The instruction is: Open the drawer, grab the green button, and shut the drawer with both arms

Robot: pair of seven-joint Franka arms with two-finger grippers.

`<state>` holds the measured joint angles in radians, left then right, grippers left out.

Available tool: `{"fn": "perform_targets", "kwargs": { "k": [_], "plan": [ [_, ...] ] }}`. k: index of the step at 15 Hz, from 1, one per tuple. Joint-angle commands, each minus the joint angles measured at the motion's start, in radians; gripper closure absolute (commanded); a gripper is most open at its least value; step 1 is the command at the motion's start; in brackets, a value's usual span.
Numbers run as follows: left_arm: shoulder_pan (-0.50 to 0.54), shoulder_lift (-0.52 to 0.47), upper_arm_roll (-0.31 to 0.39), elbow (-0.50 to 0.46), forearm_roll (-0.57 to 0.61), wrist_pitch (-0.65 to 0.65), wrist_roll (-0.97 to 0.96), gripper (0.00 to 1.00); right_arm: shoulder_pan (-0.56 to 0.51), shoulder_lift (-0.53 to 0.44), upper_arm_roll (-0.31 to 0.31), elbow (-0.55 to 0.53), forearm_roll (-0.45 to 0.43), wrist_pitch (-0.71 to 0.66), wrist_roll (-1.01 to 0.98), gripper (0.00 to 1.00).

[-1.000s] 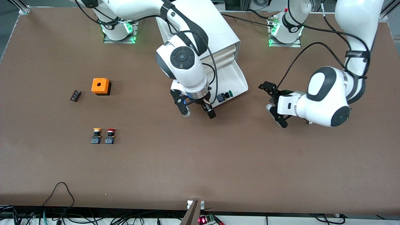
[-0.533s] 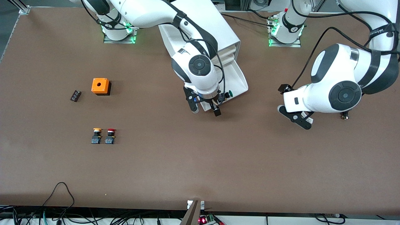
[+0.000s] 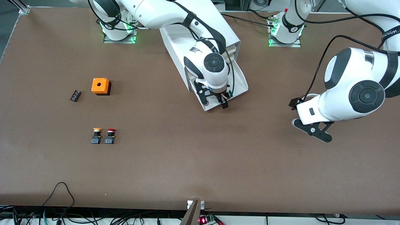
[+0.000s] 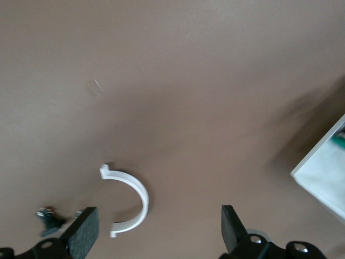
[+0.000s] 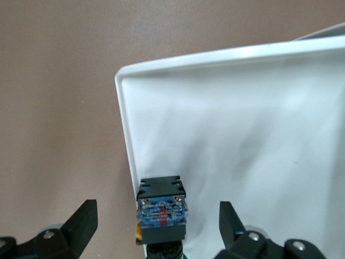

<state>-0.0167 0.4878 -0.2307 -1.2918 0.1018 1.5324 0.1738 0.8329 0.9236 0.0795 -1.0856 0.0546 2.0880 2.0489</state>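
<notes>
The drawer [image 3: 239, 78] stands pulled out at the foot of the white cabinet [image 3: 218, 28]. The green-capped button lies at the drawer's front corner. Only a bit of its green cap [image 3: 230, 92] shows in the front view. My right gripper [image 3: 214, 102] is over it, open. In the right wrist view the button [image 5: 161, 208] lies blue base up between the open fingers [image 5: 81, 226] of the right gripper [image 5: 157, 216], by the drawer's rim [image 5: 125, 135]. My left gripper [image 3: 310, 129] is open and empty over bare table at the left arm's end.
An orange box [image 3: 100, 86] and a small black part [image 3: 75, 95] sit toward the right arm's end. The yellow-capped [image 3: 97, 136] and red-capped [image 3: 110, 136] buttons stand nearer the camera. A white half-ring [image 4: 132, 199] shows on the table under the left gripper [image 4: 157, 226].
My right gripper has moved from the table in front of the drawer to over the button at the drawer's corner. The left arm has swung away toward its end of the table.
</notes>
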Motion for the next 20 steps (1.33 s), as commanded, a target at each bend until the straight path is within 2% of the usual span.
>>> {"fn": "perform_targets", "kwargs": {
  "k": [1, 2, 3, 4, 6, 9, 10, 15, 17, 20],
  "plan": [
    [0.018, 0.018, -0.001, 0.025, -0.079, -0.008, -0.159, 0.0, 0.009, 0.014, -0.001, 0.021, 0.004, 0.0, 0.02, 0.01],
    [0.014, 0.021, -0.001, 0.023, -0.079, -0.008, -0.207, 0.0, 0.012, 0.014, -0.001, 0.021, 0.004, -0.002, 0.019, 0.05],
    [0.006, 0.021, -0.001, 0.013, -0.079, -0.006, -0.256, 0.0, 0.014, 0.014, -0.001, 0.021, 0.001, -0.003, 0.019, 0.14],
    [0.004, 0.021, -0.001, 0.002, -0.08, 0.001, -0.305, 0.0, 0.014, 0.014, -0.001, 0.019, -0.001, -0.003, 0.014, 0.26],
    [0.004, 0.018, -0.01, -0.026, -0.08, 0.028, -0.423, 0.0, 0.021, 0.014, -0.001, 0.021, -0.005, -0.002, 0.007, 0.61],
    [-0.017, 0.015, -0.013, -0.057, -0.079, 0.055, -0.539, 0.0, 0.026, 0.009, -0.003, 0.023, -0.025, -0.003, 0.005, 0.96],
    [-0.025, 0.015, -0.012, -0.072, -0.079, 0.06, -0.571, 0.0, 0.026, 0.004, -0.003, 0.024, -0.027, -0.011, 0.004, 1.0],
    [-0.048, 0.017, -0.015, -0.113, -0.08, 0.097, -0.622, 0.0, 0.023, -0.034, -0.01, 0.032, -0.053, -0.026, -0.056, 1.0],
    [-0.049, 0.014, -0.015, -0.133, -0.079, 0.123, -0.669, 0.0, 0.014, -0.06, -0.014, 0.05, -0.061, -0.089, -0.148, 1.0],
    [-0.069, 0.012, -0.018, -0.178, -0.079, 0.201, -0.723, 0.0, -0.053, -0.098, -0.004, 0.079, -0.056, -0.157, -0.29, 1.0]
  ]
}}
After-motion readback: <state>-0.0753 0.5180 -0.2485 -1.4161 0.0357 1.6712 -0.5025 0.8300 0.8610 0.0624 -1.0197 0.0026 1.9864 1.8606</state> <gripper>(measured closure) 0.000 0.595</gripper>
